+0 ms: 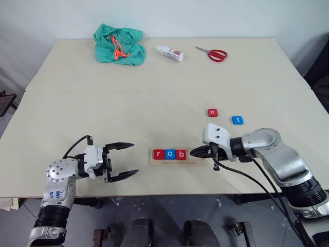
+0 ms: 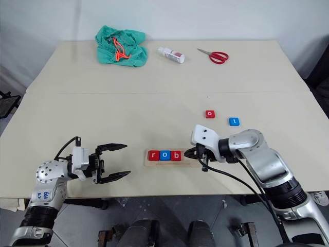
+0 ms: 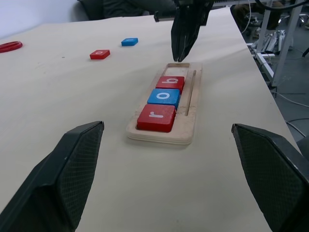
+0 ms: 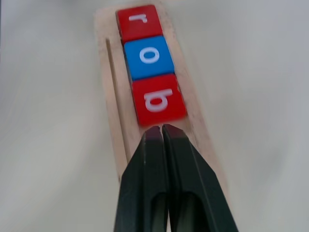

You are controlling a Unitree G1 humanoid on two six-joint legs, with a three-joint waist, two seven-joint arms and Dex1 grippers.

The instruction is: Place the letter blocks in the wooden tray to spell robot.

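The wooden tray (image 3: 190,96) lies near the table's front edge, with three letter blocks at its left end: a red r (image 1: 159,154), a blue o (image 1: 170,154) and a red b (image 1: 181,154). My right gripper (image 1: 194,152) is shut and empty. Its tips (image 4: 161,129) sit low over the tray's vacant right end, just beside the b. Further back on the right, a red o block (image 1: 213,112) and a blue t block (image 1: 237,120) lie loose on the table. To the left of the tray, my left gripper (image 1: 135,158) is open, level and empty, pointing toward it.
At the far side of the table are a crumpled green cloth with an orange cord (image 1: 118,45), a small white bottle (image 1: 169,53) and red-handled scissors (image 1: 213,53). A seam runs across the tabletop (image 1: 154,91).
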